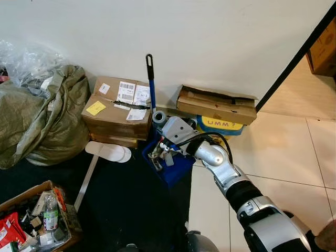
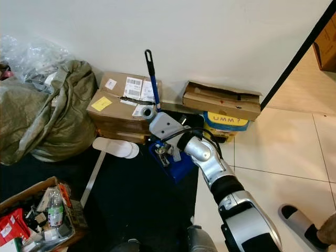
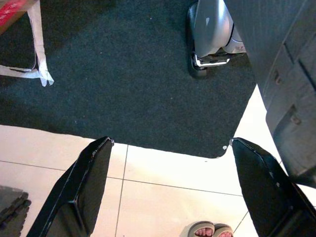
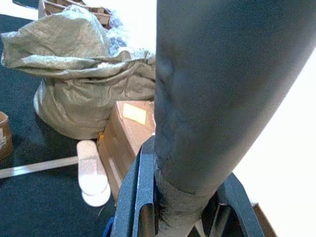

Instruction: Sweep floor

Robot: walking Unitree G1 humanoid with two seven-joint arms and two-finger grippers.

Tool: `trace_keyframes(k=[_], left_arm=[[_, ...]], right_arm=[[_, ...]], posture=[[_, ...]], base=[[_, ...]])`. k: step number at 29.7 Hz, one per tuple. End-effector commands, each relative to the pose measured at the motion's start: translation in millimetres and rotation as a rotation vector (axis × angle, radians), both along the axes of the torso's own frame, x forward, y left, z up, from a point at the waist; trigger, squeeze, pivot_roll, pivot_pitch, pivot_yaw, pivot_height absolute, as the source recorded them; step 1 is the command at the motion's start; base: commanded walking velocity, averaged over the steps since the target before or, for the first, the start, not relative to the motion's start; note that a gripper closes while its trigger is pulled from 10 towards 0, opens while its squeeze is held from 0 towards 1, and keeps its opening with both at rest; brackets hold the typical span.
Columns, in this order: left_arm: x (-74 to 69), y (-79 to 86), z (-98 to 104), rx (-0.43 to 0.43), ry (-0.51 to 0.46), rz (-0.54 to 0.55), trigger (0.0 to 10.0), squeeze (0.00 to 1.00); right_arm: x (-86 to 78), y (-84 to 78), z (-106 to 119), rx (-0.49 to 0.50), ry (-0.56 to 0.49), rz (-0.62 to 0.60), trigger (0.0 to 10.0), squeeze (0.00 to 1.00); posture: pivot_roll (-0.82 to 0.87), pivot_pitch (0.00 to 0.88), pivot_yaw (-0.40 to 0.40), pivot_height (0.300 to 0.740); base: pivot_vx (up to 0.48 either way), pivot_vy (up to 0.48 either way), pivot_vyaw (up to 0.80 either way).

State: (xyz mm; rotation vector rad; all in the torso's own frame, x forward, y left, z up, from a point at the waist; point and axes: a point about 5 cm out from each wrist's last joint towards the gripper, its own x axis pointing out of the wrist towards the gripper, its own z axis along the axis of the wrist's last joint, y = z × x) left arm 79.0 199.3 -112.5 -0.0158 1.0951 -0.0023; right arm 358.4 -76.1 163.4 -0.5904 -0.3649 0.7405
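Right end effector (image 1: 158,125) clenches the grey handle (image 1: 151,86) at frame centre. Left end effector (image 3: 168,192) hangs released. A firm, upright lift should free it from the blue dustpan (image 1: 170,167)

You're facing a plain white wall (image 1: 210,42) with a dark carpet (image 1: 126,205) on the left and pale floor tiles (image 1: 278,152) on the right — cardboard boxes (image 1: 118,110) and a bulging olive sack (image 1: 39,118) sit against the wall.
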Motion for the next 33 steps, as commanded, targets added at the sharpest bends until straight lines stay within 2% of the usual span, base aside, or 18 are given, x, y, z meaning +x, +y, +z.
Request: trace_keyframes(k=[1,5,10,12,14,16,17,18,19,20,22,27,33], left_arm=[[-5.4,-5.3,-2,-0.017,0.019,0.004,10.0,0.00],[3.4,-7.4,-1,-0.021,0.011,0.000,10.0,0.00],[5.2,-7.9,-1,-0.022,0.011,0.000,10.0,0.00],[8.0,-8.6,-1,-0.024,0.010,-0.002,10.0,0.00],[13.3,-9.8,0,-0.027,0.011,-0.010,10.0,0.00],[13.3,-9.8,0,-0.027,0.011,-0.010,10.0,0.00],[15.4,-10.1,0,-0.027,0.012,-0.014,10.0,0.00],[15.4,-10.1,0,-0.027,0.012,-0.014,10.0,0.00],[17.3,-10.2,1,-0.027,0.012,-0.018,10.0,0.00],[19.9,-10.6,1,-0.027,0.012,-0.025,10.0,0.00],[24.3,-11.1,2,-0.026,0.008,-0.031,10.0,0.00],[30.4,-11.4,3,-0.029,0.002,-0.049,10.0,0.00],[33.6,-11.3,4,-0.029,0.006,-0.060,10.0,0.00]], right_arm=[[1.4,1.8,13,0.022,-0.055,0.019,0.0,0.00],[6.4,-7.7,17,0.002,-0.059,-0.007,0.0,0.00],[7.4,-10.1,17,0.000,-0.051,-0.012,0.0,0.00],[8.9,-12.9,18,0.017,-0.028,-0.018,0.0,0.00],[10.9,-18.2,18,0.063,0.046,-0.016,0.0,0.00],[10.9,-18.2,18,0.063,0.046,-0.016,0.0,0.00],[10.5,-18.4,17,0.103,0.114,0.013,0.0,0.00],[10.5,-18.4,17,0.103,0.114,0.013,0.0,0.00],[8.5,-16.6,14,0.126,0.192,0.062,0.0,0.00],[2.9,-14.4,11,0.116,0.270,0.143,0.0,0.00],[-4.7,-12.4,10,0.081,0.344,0.247,0.0,0.00],[-9.9,-14.4,15,0.010,0.369,0.329,0.0,0.00],[-12.6,-14.0,21,0.000,0.385,0.365,0.0,0.00]], posture=[[-0.02,0.235,-0.027,0.740],[-0.03,0.204,-0.025,0.740],[-0.04,0.194,-0.023,0.740],[-0.05,0.173,-0.017,0.740],[-0.06,0.155,-0.009,0.740],[-0.06,0.155,-0.009,0.740],[-0.07,0.149,-0.006,0.740],[-0.07,0.149,-0.006,0.740],[-0.08,0.143,-0.001,0.740],[-0.09,0.128,0.004,0.740],[-0.09,0.119,0.007,0.740],[-0.11,0.080,0.033,0.740],[-0.11,0.064,0.039,0.740]], base=[[0.000,0.000,0.00],[0.000,0.000,0.00],[0.000,0.000,0.00],[0.000,0.000,0.00],[0.000,0.000,0.00],[0.000,0.000,0.00],[0.000,0.000,0.00],[0.000,0.000,0.00],[0.000,0.000,0.00],[0.000,0.000,0.00],[0.000,0.000,0.00],[0.000,0.000,0.00],[0.000,0.000,0.00]])
